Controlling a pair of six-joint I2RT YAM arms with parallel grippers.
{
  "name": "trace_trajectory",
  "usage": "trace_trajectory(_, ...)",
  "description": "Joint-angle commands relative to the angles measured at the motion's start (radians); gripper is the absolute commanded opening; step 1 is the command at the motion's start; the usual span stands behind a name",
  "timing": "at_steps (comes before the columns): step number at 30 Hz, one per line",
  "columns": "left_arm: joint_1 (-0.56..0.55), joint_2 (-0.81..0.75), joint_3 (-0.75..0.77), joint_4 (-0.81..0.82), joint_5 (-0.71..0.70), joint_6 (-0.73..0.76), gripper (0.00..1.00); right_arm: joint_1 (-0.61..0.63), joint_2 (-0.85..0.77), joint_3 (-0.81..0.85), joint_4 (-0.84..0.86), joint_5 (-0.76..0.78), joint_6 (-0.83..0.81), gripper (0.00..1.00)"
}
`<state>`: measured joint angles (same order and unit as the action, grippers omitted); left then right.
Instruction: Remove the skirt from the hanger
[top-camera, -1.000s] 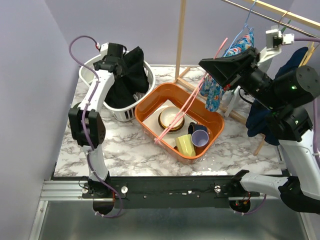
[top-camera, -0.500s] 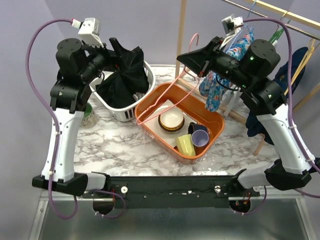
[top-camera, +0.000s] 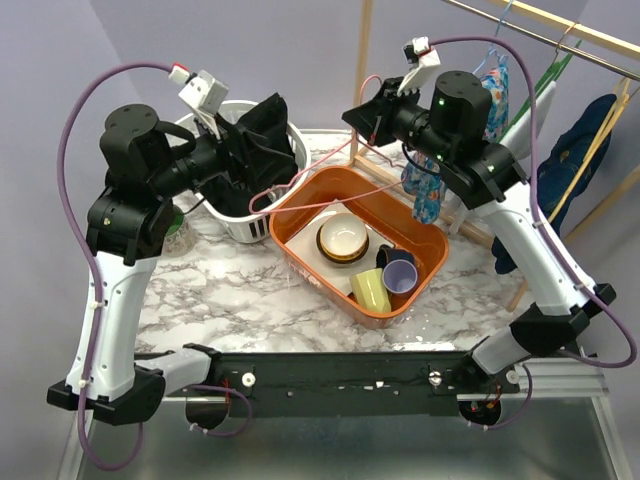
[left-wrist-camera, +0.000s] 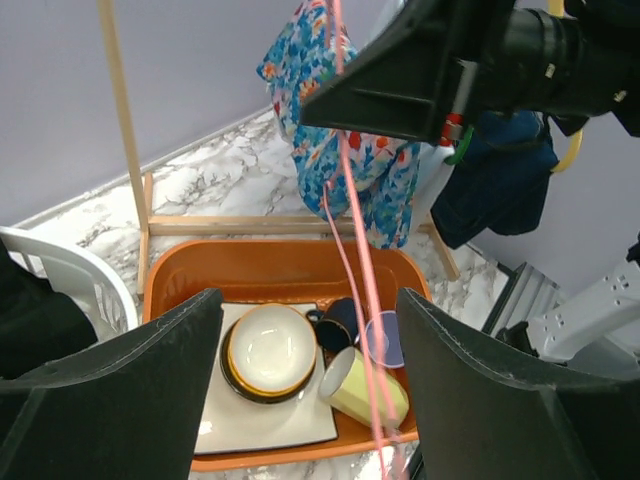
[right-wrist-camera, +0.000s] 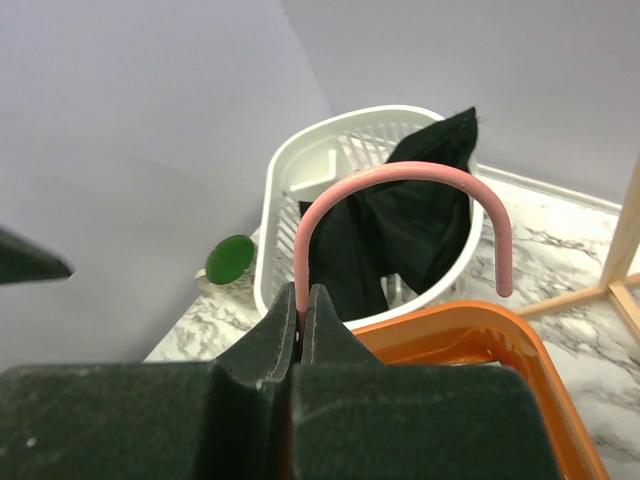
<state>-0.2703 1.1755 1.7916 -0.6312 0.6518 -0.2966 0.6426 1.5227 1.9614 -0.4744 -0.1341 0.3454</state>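
Note:
The black skirt (top-camera: 258, 140) lies bunched in the white laundry basket (top-camera: 235, 225) and is off the hanger. It also shows in the right wrist view (right-wrist-camera: 405, 230). My right gripper (top-camera: 365, 112) is shut on the bare pink hanger (top-camera: 330, 172) just below its hook (right-wrist-camera: 400, 172), and holds it in the air between the basket and the orange tub. My left gripper (top-camera: 238, 155) is open and empty, raised beside the skirt. In the left wrist view the hanger (left-wrist-camera: 350, 220) hangs in front of its spread fingers (left-wrist-camera: 110, 390).
An orange tub (top-camera: 300, 200) holds a bowl (top-camera: 343, 238), a yellow cup (top-camera: 371, 290) and a purple cup (top-camera: 400, 275). A wooden rack (top-camera: 361, 60) behind it carries a floral garment (top-camera: 428, 185) and a dark blue one (top-camera: 560, 170). A green-lidded jar (right-wrist-camera: 230, 258) stands left of the basket.
My right gripper has carried the pink hanger left, from above the tub towards the basket. My left arm has risen out of the basket, open. The skirt stays in the basket.

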Motion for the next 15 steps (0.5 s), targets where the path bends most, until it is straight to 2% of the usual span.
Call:
trace_trajectory(1,-0.065,-0.004,-0.012,-0.102,-0.003,0.106,0.79,0.011,0.048,0.069,-0.013,0.103,-0.014,0.01)
trace_trajectory(6,-0.158,0.019,-0.001,-0.196,-0.153,0.188,0.74,0.011,0.094,0.113,-0.006,0.094,0.001,0.01)
trace_trajectory(9,-0.162,0.032,0.006,-0.216,-0.213,0.2,0.72,0.011,0.087,0.11,0.01,0.074,0.012,0.01)
trace_trajectory(13,-0.168,0.046,0.022,-0.22,-0.251,0.218,0.71,0.011,0.07,0.091,0.022,0.06,0.012,0.01)
trace_trajectory(15,-0.171,0.059,0.038,-0.223,-0.247,0.228,0.65,0.011,0.065,0.085,0.022,0.057,0.012,0.01)
